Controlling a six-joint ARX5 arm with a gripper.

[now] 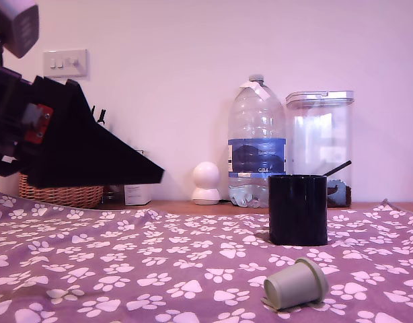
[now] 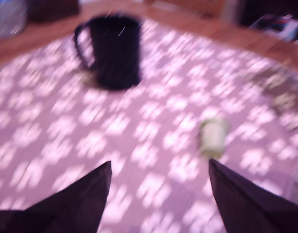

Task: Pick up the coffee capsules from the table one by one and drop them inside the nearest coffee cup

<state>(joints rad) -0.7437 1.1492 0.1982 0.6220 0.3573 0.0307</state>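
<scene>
One coffee capsule lies tipped on its side on the tabletop, down near the front edge toward the exterior view's right, its flanged rim turned toward that same right side and its narrower closed end pointing left. It is pale grey-green against the purple cloth with the white paw prints. Just behind it, a little apart and not touching, stands the coffee cup, glossy black and upright; the wrist view shows a handle on the cup, though that picture is badly blurred. In that same blurred wrist view the capsule shows as a small pale smudge on the cloth, between the cup and the nearer dark finger.

The gripper hangs above the cloth with its jaws spread wide, the two dark fingers well apart and nothing between them but bare cloth. In the exterior view the arm is a big black wedge high on the left, well away from both capsule and cup.

Behind the cup, along the wooden strip at the wall, stand a large clear water bottle with a blue label and, just to its right, a clear lidded canister. A small round white object sits left of the bottle, and a wicker basket sits further left, partly behind the arm. A white switch plate is on the wall.
</scene>
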